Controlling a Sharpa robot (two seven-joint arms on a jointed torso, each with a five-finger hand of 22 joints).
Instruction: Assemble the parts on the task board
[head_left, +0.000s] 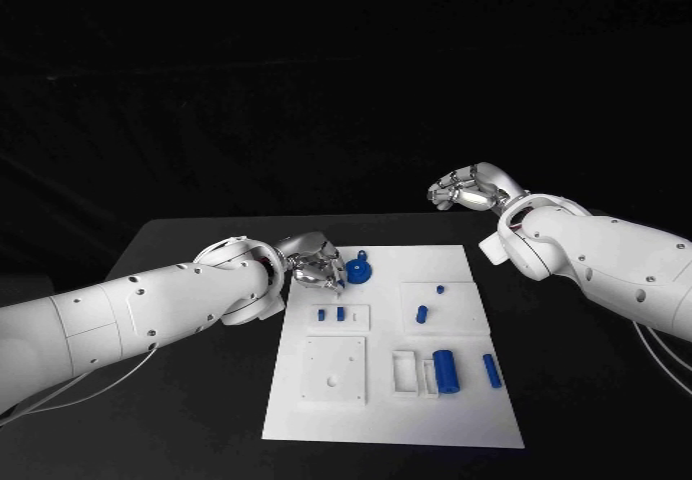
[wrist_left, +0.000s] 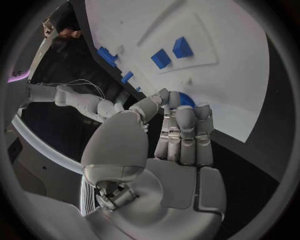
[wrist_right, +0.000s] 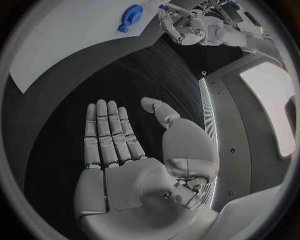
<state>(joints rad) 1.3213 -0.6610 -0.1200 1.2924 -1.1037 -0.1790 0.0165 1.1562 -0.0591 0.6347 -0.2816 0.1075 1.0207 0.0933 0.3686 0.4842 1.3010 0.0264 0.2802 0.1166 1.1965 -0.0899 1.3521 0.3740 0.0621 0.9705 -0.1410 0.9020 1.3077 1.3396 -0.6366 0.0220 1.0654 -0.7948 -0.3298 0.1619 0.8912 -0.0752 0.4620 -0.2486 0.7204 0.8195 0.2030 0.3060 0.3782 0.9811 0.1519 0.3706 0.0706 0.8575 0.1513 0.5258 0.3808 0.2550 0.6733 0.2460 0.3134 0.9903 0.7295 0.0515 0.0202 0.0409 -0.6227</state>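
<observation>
One task board (head_left: 387, 390), eight blue parts (head_left: 446, 370)

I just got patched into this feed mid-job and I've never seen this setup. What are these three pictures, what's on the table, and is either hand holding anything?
This is a two-armed robot with silver hands at a black table. The square picture looks down from its head; the two round ones come from cameras behind each wrist. On the table lies a white task board carrying small blue parts, among them a round blue part near the far edge and a blue cylinder nearer the robot. The left hand hovers beside the round part, holding a small blue part in its fingertips. The right hand is open, flat, holding nothing, off the board.
</observation>
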